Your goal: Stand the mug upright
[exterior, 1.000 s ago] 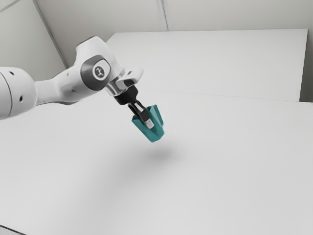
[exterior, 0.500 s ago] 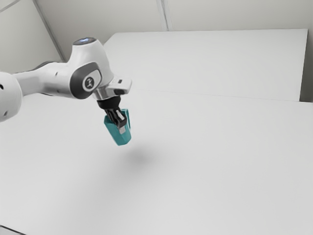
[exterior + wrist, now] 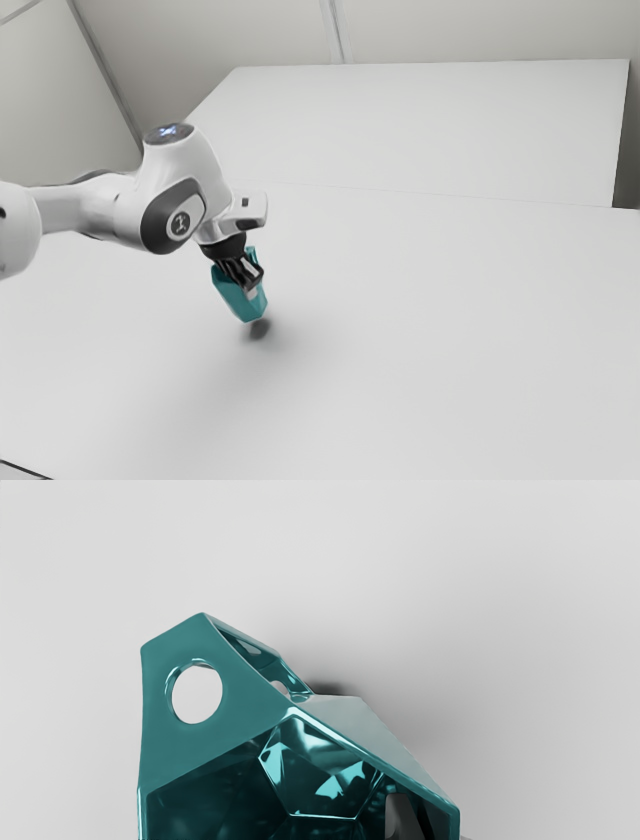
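Lowered since earlier: 1 teal mug [image 3: 237, 302], tilted, gripped by 2 fingers [image 3: 251, 292].

White arm [image 3: 125, 214] reaching from the exterior view's left, wrist [image 3: 218, 225] bent, black end effector [image 3: 252, 284] angled downward, gripping

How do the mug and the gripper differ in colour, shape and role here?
Colour: the mug is glossy teal; the gripper is mostly black with pale fingertips.
Shape: the mug is a wide, faceted hollow with a holed handle; the gripper ends in two slim fingers.
Role: the mug is held by its wall; the gripper does the holding, one finger inside it.
Shared: both slant down toward the exterior view's right.
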Tool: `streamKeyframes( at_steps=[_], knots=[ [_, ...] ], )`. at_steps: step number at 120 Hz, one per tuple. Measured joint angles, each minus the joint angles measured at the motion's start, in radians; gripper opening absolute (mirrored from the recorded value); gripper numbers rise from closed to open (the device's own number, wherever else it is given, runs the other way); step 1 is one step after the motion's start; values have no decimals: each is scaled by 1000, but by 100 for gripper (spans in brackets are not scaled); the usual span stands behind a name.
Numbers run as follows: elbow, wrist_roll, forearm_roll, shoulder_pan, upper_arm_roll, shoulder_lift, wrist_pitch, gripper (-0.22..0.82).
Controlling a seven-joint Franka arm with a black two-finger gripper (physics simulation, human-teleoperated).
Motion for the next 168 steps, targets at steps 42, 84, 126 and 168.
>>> streamKeyframes(
  at_steps=[42,84,126,168],
  knots=[
    [-76,-90,1,-1,-1,-28,91,-18],
    [-143,-158,-3,-3,-3,-49,130,-18],
    [-163,-205,-3,-4,-3,-30,163,-18],
    [-161,-224,-10,-5,-4,-31,169,11]
  ],
)
